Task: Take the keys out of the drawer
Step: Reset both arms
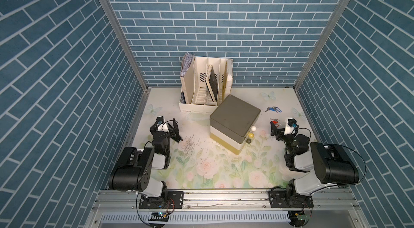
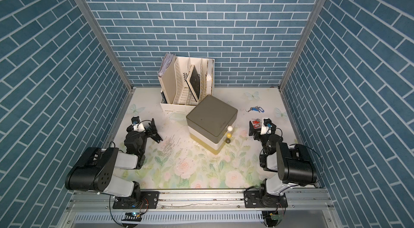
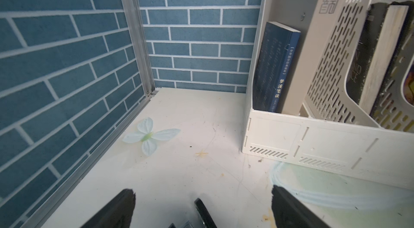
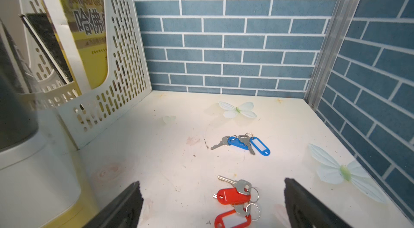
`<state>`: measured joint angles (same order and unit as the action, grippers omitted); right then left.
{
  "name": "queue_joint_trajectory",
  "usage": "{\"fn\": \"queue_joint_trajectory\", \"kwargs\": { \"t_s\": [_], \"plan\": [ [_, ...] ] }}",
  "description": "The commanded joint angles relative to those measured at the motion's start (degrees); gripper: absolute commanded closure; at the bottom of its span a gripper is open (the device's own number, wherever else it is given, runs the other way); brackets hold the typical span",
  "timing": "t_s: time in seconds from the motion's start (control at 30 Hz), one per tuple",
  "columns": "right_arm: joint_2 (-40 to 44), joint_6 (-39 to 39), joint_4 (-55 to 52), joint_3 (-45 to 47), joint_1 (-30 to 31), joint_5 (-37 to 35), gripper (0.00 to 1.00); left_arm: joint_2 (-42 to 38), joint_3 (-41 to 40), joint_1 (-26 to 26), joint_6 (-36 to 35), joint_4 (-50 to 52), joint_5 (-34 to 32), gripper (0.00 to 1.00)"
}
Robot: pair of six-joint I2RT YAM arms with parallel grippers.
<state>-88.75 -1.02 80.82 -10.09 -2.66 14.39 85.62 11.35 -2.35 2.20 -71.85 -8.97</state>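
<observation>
The drawer unit (image 1: pixel 233 123) has a grey top over white and yellow tiers. Its three knobs, white (image 1: pixel 253 128), yellow (image 1: pixel 251 135) and dark (image 1: pixel 248 141), sit flush, so every drawer is shut. Keys with blue tags (image 4: pixel 242 142) lie on the table toward the back right. Keys with red tags (image 4: pixel 233 195) lie closer, between the spread fingers of my right gripper (image 4: pixel 212 182), which is open and touches nothing. My left gripper (image 3: pixel 201 190) is open over bare table left of the unit. A glossy black oblong (image 3: pixel 203 213) shows between its fingers; I cannot tell what it is.
A white file organizer (image 1: pixel 206 85) holding books stands against the back wall, just behind the drawer unit. Blue brick walls close in the back and both sides. The blue-tagged keys (image 1: pixel 274 109) lie near the right wall.
</observation>
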Motion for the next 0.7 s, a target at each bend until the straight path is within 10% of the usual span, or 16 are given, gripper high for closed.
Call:
{"fn": "queue_joint_trajectory", "kwargs": {
  "t_s": [0.0, 0.17, 0.67],
  "plan": [
    [0.6, 2.8, -6.7, -2.4, 2.3, -7.0, 0.00, 0.4, 2.4, 0.1, -2.1, 2.9, 4.3, 0.00],
    [0.7, 3.2, -7.1, -2.6, 2.8, -7.8, 0.00, 0.5, 1.8, 2.2, -2.4, 1.7, 11.7, 0.00],
    [0.7, 3.6, -7.8, -2.9, 3.8, -9.7, 0.00, 0.5, 2.1, 1.0, -1.4, 2.5, 5.5, 0.00]
  ]
}}
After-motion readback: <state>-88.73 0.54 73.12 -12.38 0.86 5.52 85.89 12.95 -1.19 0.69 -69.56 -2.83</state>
